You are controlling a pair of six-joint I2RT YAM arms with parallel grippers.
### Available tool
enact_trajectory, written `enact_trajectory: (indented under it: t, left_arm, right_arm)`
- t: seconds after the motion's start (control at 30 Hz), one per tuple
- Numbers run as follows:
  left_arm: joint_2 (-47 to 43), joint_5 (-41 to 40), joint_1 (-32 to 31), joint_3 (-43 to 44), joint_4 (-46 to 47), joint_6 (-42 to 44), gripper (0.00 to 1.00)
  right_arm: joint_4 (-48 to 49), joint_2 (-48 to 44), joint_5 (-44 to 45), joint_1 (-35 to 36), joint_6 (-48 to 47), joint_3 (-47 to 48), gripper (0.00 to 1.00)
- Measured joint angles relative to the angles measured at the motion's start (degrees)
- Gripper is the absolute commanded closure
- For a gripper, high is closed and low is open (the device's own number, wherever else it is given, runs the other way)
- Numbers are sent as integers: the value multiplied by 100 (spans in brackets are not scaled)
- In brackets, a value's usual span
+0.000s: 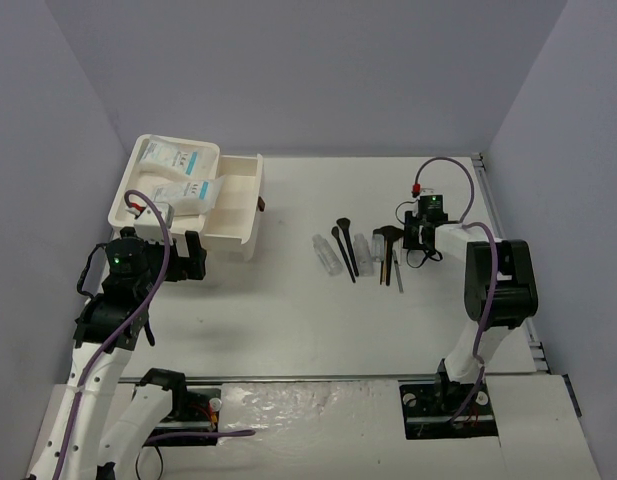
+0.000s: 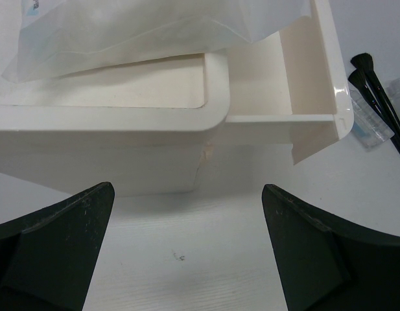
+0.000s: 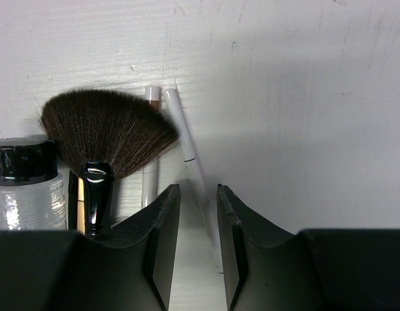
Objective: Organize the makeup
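Observation:
Two flat white packets with teal labels (image 1: pixel 173 157) (image 1: pixel 191 190) lie in the white box (image 1: pixel 128 195); one packet shows in the left wrist view (image 2: pixel 141 32). On the table lie thin black brushes (image 1: pixel 343 250) (image 2: pixel 376 84), clear tubes (image 1: pixel 328 256) (image 2: pixel 371 123), a fan brush (image 1: pixel 388 236) (image 3: pixel 105 129), a brown-tipped pencil (image 3: pixel 152 136) and a thin white stick (image 3: pixel 184 133). My left gripper (image 1: pixel 195 257) (image 2: pixel 187 253) is wide open and empty just in front of the box. My right gripper (image 1: pixel 414 240) (image 3: pixel 198 194) is low over the table, jaws narrowly apart astride the white stick.
The box's drawer (image 1: pixel 238 195) (image 2: pixel 284 84) stands pulled out to the right, with a dark red knob (image 1: pixel 260 205). A clear bottle with a black cap (image 3: pixel 24 184) lies left of the fan brush. Grey walls close in on the left, the right and the back.

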Motion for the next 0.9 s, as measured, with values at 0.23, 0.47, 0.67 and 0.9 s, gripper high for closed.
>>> enact_trajectory:
  t: [0.23, 0.47, 0.67, 0.9]
  left_arm:
    - [0, 0, 0, 0, 0, -2, 3]
    - [0, 0, 0, 0, 0, -2, 3]
    - [-2, -1, 0, 0, 0, 0, 3]
    - [-53, -34, 0, 0, 0, 1, 3]
  right_arm:
    - [67, 27, 90, -4, 13, 0, 95]
    - [-1, 9, 398, -71, 53, 0, 100]
    - [-606, -553, 391, -19, 196, 66, 100]
    - [-710, -1605, -110, 1188, 1062, 1451, 100]
